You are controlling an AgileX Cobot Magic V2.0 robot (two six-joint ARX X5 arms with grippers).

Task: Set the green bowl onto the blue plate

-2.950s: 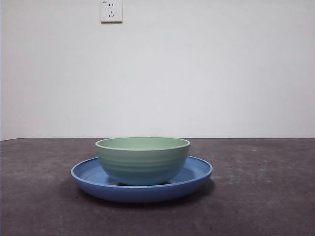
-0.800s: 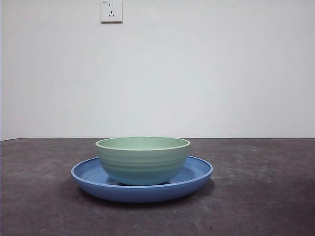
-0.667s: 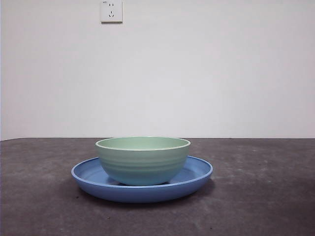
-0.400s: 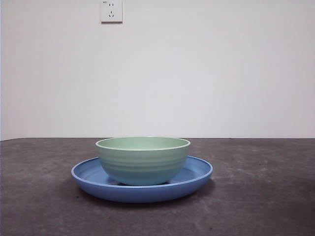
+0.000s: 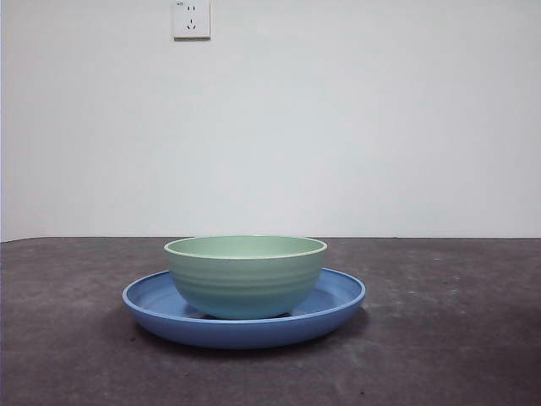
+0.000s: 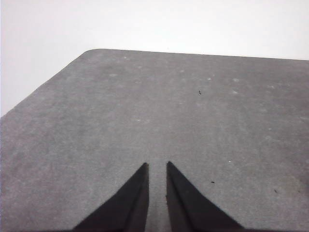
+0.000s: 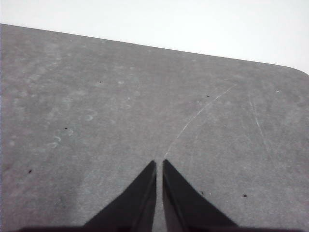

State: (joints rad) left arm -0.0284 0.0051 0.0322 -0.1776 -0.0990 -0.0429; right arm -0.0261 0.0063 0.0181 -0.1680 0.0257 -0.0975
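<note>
The green bowl (image 5: 245, 276) stands upright inside the blue plate (image 5: 338, 296) at the middle of the table in the front view. Neither arm shows in the front view. My left gripper (image 6: 157, 166) is shut and empty over bare table near a rounded table corner. My right gripper (image 7: 159, 163) is shut and empty over bare table near another corner. Neither wrist view shows the bowl or the plate.
The dark grey table (image 5: 448, 338) runs back to a white wall with a power socket (image 5: 191, 19) high on it. The table's far edge and rounded corner (image 6: 91, 52) show in the left wrist view.
</note>
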